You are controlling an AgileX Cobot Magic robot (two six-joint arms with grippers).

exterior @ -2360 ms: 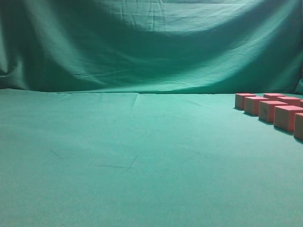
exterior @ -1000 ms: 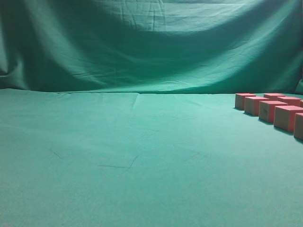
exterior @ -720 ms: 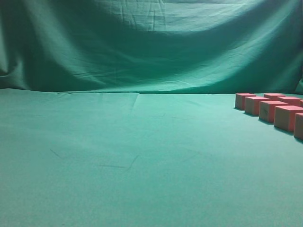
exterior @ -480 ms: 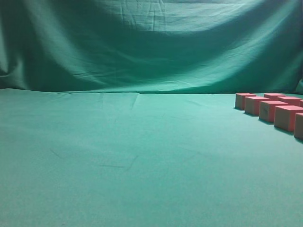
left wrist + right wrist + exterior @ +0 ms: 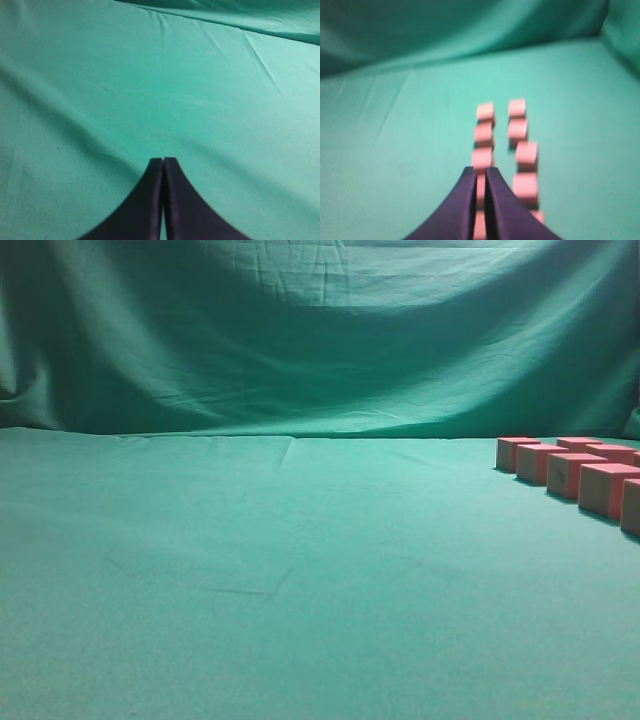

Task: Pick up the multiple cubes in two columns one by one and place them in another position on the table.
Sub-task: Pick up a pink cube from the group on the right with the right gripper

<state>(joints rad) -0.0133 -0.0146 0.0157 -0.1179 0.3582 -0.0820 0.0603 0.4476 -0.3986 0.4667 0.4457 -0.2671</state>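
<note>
The desk (image 5: 300,570) under its green cloth takes up nearly everything I can see, bare except at its far right, where the cubes (image 5: 575,472) stand in two columns running away from the front edge. From my right wrist those columns (image 5: 502,145) lie straight ahead of my right tool (image 5: 480,172), just beyond its tips, with the left-hand column almost in line with the narrow slit between the jaws; the picture is blurred, so I cannot count the blocks exactly. That tool is nearly closed and has hold of nothing. My left tool (image 5: 163,161) is well apart from the cubes, over plain cloth, its jaws pressed together and empty. The cubes look small, solid and sharp-edged with matte sides, so I judge them light, stiff and not slippery; I would take one by two opposite flat sides, squarely, clear of its neighbours.
</note>
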